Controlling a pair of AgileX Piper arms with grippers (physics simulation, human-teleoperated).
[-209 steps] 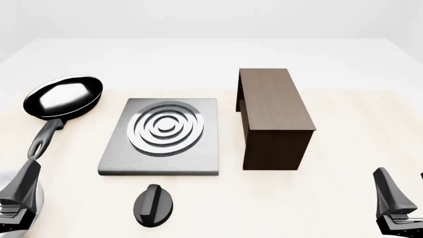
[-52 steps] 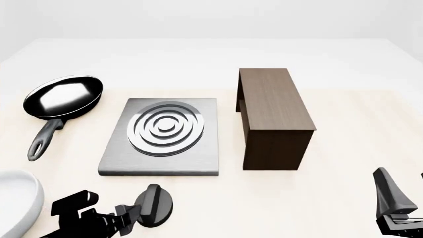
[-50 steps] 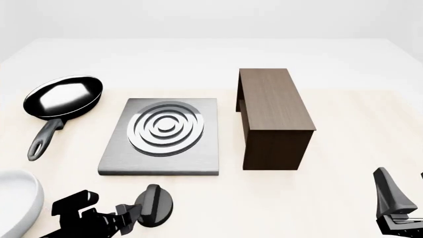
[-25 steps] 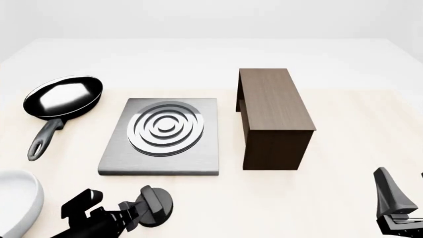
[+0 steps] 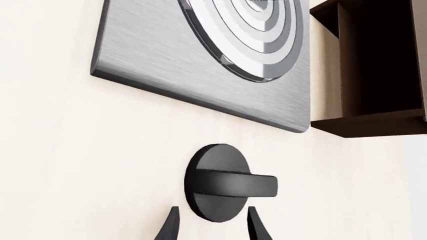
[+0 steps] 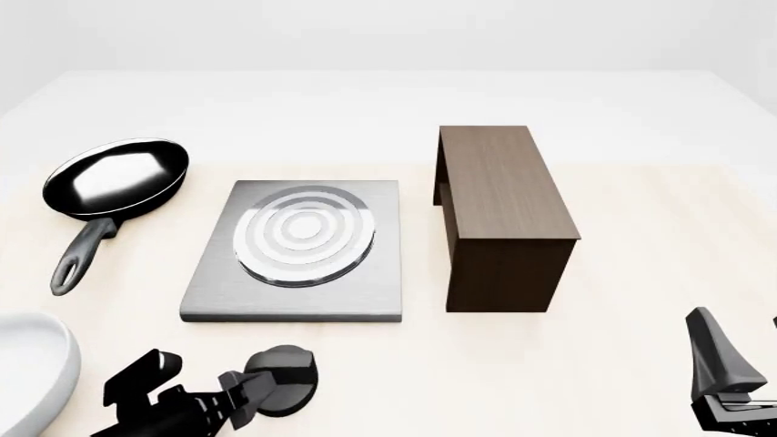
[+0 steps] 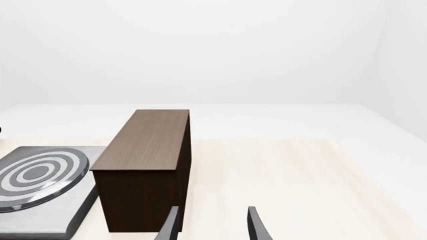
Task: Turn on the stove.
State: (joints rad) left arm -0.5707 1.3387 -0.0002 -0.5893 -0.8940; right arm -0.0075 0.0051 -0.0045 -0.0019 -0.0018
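The stove (image 6: 213, 289) is a flat grey metal slab with pale silver burner rings (image 6: 301, 235), left of centre on the table. Its black knob (image 6: 286, 378) lies in front of it. In the left wrist view the knob (image 5: 213, 170) has its ridge (image 5: 237, 185) lying crosswise, and the slab (image 5: 153, 55) is beyond it. My left gripper (image 6: 249, 399) is open, with its fingertips (image 5: 168, 229) on either side of the knob's near edge. My right gripper (image 6: 729, 382) is open and empty at the front right, far from the stove.
A black frying pan (image 6: 116, 177) lies left of the stove, handle toward me. A dark brown wooden box (image 6: 504, 209) stands right of the stove and also shows in the right wrist view (image 7: 143, 170). A white rounded body (image 6: 25, 382) sits at the front left.
The left arm came in from the front left to the knob. The knob's ridge has turned from pointing away to lying crosswise. The burner rings look paler. The right arm has not moved.
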